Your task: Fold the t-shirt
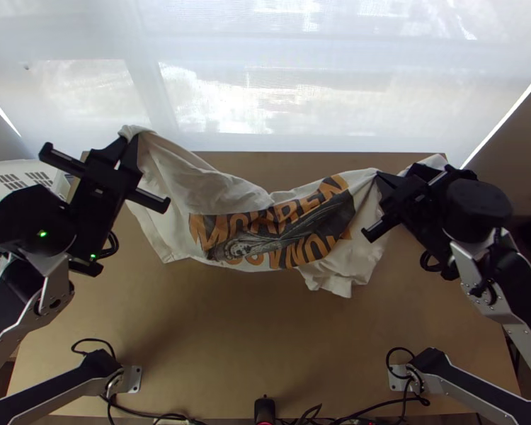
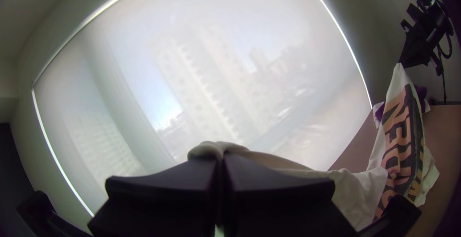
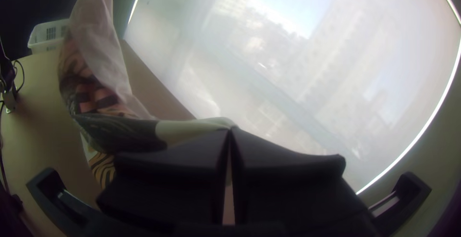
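I am seeing creased, matt cloth in the t-shirt (image 1: 265, 230), matt plastic on my left end effector (image 1: 127, 140) and right end effector (image 1: 381, 177), smooth wood in the table (image 1: 223, 340), dull metal on the arm links (image 1: 56, 283), a plastic basket (image 1: 25, 168)

The white t-shirt (image 1: 269, 237), printed with orange lettering around a dark grey picture, hangs creased and slack between two pinched-up spots toward its ends, its middle sagging, its lower edge uneven, over the far part of the wooden table (image 1: 202, 340)
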`<state>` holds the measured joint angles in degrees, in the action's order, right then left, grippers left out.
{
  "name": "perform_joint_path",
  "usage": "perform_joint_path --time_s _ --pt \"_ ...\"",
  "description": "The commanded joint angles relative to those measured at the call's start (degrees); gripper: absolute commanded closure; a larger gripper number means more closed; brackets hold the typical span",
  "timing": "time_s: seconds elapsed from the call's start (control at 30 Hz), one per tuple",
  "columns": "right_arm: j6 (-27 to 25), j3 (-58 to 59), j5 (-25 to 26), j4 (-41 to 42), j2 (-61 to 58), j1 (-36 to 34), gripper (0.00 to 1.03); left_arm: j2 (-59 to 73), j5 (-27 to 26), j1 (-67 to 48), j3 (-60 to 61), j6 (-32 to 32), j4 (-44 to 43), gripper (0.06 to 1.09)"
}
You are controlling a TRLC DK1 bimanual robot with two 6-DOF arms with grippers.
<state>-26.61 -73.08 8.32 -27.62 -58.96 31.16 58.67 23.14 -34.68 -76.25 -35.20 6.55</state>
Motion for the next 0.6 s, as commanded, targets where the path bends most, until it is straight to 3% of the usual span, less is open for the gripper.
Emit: perform_joint_path --time_s 0.0,0.27,0.57 --pt "0.95 7.86 -2.34 7.93 -7.93 -3.21 1.00 6.01 -7.23 10.33 11.47 5.67 -9.45 1.05" --pt "1.30 5.84 -2.52 15.93 -19.18 -8.74 1.00 21.22 -8.11 20.70 8.66 16.04 -17.62 1.05" --pt "1.12 4.52 -2.52 19.27 -26.56 -12.00 1.00 34.58 -8.11 24.22 3.65 22.63 -18.85 1.05"
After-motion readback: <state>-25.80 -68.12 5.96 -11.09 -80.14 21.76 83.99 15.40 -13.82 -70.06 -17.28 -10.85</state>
